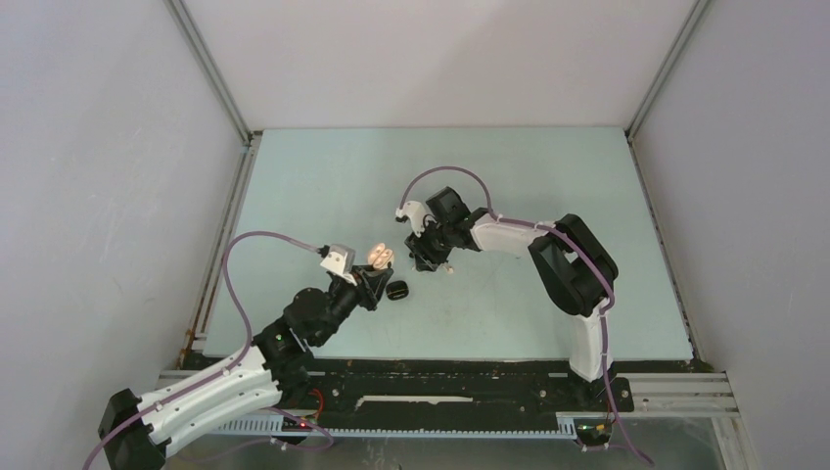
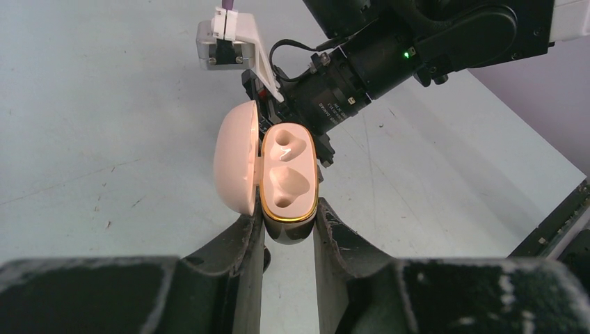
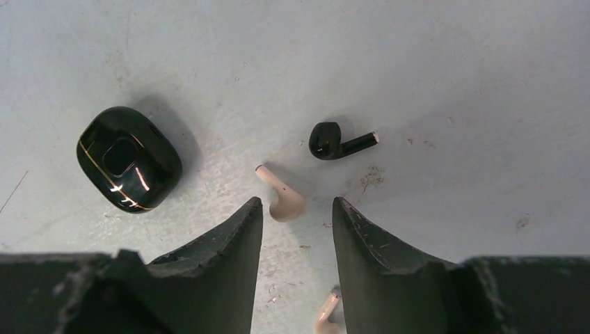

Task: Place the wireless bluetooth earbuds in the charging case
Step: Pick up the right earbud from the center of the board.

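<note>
- Toward the near edge of the tabletop [image 1: 587, 196], left of centre, the beige charging case [image 2: 289, 182] is clamped by the left gripper [image 2: 289, 226]. Its empty moulded sockets are shown clearly only by the left wrist view.
- A glossy black case [image 3: 129, 158] is laid closed beside it.
- The right gripper [image 3: 297, 209] is held open, with a beige earbud [image 3: 282, 200] between its tips. A black earbud [image 3: 337, 142] is seen beyond, where scuffed tabletop runs to the far edge.

A pale blue table [image 1: 548, 176], scuffed and speckled, stands enclosed by plain white walls [image 1: 98, 147] and metal frame rails [image 1: 210, 69].
</note>
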